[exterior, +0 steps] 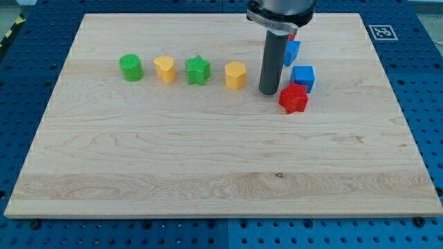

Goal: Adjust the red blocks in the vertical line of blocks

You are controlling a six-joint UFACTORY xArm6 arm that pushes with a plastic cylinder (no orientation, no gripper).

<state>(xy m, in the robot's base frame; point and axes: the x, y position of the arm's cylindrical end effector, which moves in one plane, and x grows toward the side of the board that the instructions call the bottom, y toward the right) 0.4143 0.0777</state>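
Note:
My tip (269, 92) rests on the board just left of a red star-shaped block (293, 99), close to it; I cannot tell whether they touch. Right above the red star sits a blue cube (303, 77). Another blue block (292, 52) sits higher up, partly hidden behind the rod. A sliver of a second red block (293, 34) shows near the rod's top, mostly hidden. These blocks form a rough vertical line on the right.
A row of blocks lies to the left: a green cylinder (131, 68), a yellow heart-like block (165, 69), a green star (197, 70) and a yellow block (235, 75). The wooden board (208, 166) has a marker tag (380, 31) at its top right.

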